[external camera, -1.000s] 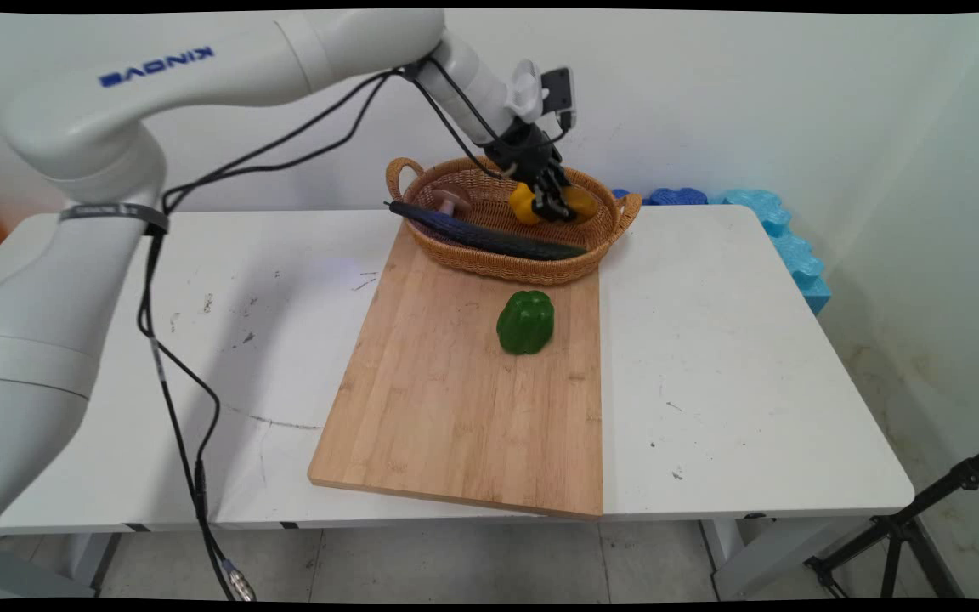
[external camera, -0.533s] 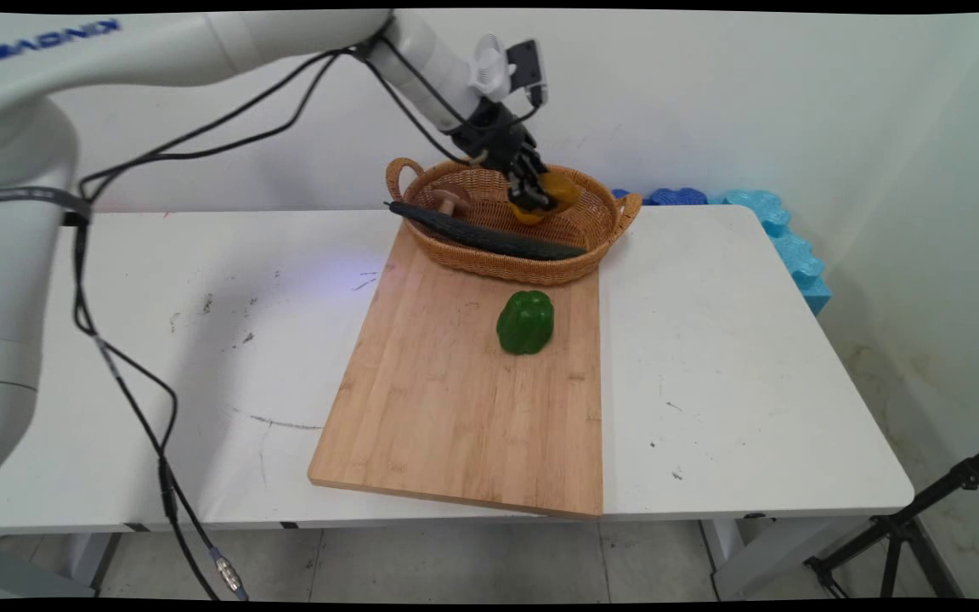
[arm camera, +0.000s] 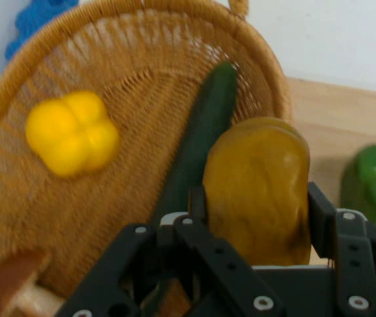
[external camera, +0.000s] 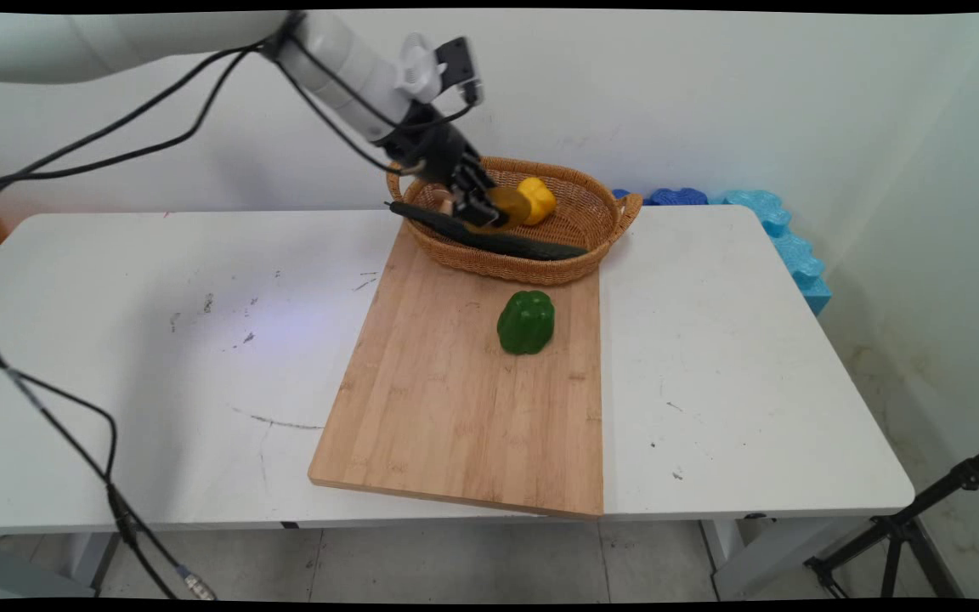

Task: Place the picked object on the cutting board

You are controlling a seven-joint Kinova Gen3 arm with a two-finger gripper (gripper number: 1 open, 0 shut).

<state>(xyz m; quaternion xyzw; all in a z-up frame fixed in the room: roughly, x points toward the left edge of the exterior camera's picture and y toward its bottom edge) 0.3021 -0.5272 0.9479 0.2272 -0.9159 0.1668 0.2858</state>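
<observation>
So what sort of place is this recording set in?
Probably a lab or test room dressed as a kitchen counter: a bare white table, a tripod beside it, and a cutting board with a basket of vegetables.

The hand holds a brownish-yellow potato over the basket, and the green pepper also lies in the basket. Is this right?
Not quite. The hand does hold the potato over the basket, but the green pepper lies on the wooden board, outside the basket, as the main view shows.

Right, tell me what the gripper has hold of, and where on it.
The gripper holds a brownish-yellow potato, clamped across its sides near the lower end, above the basket.
</observation>
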